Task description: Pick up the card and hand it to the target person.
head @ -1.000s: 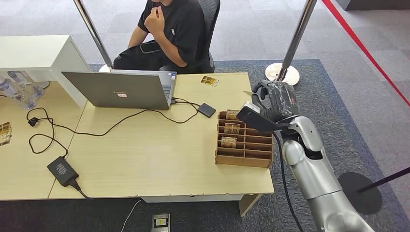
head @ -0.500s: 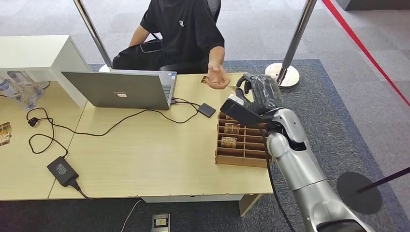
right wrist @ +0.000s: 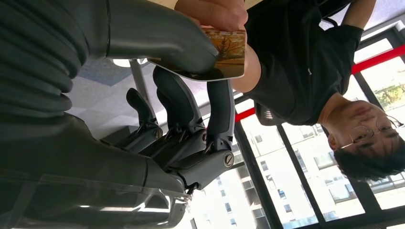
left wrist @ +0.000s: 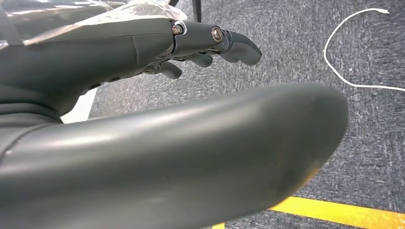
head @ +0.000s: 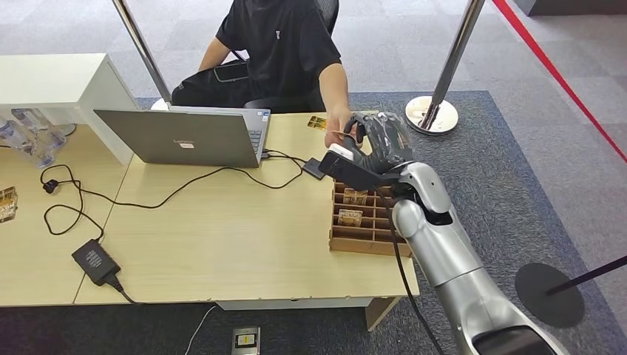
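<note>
Right wrist view shows the right robot hand (right wrist: 191,95) pinching the card (right wrist: 224,55) at upper centre, the person's hand (right wrist: 215,12) already on it. Letting go too soon could drop it. Left robot hand (left wrist: 210,43) hangs spread. One card held, one person.

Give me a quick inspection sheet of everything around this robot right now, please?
Surface: pale wooden desk, mostly bare at the front.
Job's things: card pinched by the right hand; the person's hand is on it too.
Clutter: laptop, wooden slotted rack with cards, power brick, small dark pad, another card.
Hands: right holds the card; left hand holds nothing, fingers apart, over carpet.
Cables: black cable across the desk; white cable on the floor.
Surroundings: seated person, metal posts, grey carpet, red floor line.
</note>
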Controlling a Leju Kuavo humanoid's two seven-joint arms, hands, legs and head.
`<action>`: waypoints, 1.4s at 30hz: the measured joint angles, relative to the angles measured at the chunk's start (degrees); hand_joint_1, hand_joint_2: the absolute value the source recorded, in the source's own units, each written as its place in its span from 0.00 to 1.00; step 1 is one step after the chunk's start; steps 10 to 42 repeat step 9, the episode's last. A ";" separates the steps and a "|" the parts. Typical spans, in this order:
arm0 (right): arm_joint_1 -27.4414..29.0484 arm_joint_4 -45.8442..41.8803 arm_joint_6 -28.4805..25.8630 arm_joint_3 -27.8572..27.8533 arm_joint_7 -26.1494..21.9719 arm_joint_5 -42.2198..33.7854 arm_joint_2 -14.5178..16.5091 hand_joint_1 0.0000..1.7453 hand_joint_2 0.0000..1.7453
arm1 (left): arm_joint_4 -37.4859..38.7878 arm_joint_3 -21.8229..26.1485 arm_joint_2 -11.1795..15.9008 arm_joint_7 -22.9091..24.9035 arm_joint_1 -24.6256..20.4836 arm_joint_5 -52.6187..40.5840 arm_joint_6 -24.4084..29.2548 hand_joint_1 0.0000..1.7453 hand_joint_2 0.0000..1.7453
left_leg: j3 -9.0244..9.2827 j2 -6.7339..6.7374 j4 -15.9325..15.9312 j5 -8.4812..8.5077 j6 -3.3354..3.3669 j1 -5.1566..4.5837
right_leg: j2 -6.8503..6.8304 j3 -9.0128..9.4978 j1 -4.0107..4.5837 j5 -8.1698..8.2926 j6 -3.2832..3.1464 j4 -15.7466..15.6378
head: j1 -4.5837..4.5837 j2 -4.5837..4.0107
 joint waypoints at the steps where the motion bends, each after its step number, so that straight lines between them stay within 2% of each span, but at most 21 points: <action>1: 0.00 0.19 -0.08 0.05 0.03 0.10 0.05 0.79 1.00 | 0.00 -0.03 0.00 0.00 0.00 -0.05 0.00 0.00 0.00 | 0.00 0.00 0.00 0.00 0.00 0.00 | 0.00 0.00 0.00 0.00 0.00 0.00 | -0.01 0.01; 3: -0.01 0.57 -0.20 0.10 0.13 0.23 0.08 0.68 1.00 | 0.00 -0.12 0.00 0.00 0.00 -0.15 0.00 0.00 0.00 | 0.00 0.00 0.00 0.00 0.00 0.00 | 0.00 0.00 0.00 0.00 0.00 0.00 | 0.00 0.01; 5: -0.01 0.98 -0.27 0.13 0.19 0.29 0.08 0.29 1.00 | 0.00 -0.18 -0.01 0.00 -0.01 -0.20 -0.01 0.00 0.00 | 0.00 0.00 0.00 0.00 0.00 0.00 | 0.00 -0.01 0.00 0.00 0.00 0.00 | 0.00 0.01; 7: -0.01 1.33 -0.31 0.16 0.24 0.30 0.08 0.00 1.00 | 0.00 -0.20 -0.01 0.00 -0.02 -0.25 -0.02 0.00 0.00 | 0.00 0.00 0.00 0.00 0.00 0.00 | 0.00 -0.01 0.00 0.00 0.00 0.00 | 0.00 0.02; 42: -0.01 1.56 -0.35 0.25 0.33 0.31 0.07 0.00 1.00 | 0.00 -0.22 -0.01 0.00 -0.02 -0.28 -0.05 0.00 0.00 | 0.00 0.00 0.00 0.00 0.00 0.00 | 0.00 -0.01 0.00 0.00 0.00 0.00 | 0.00 0.01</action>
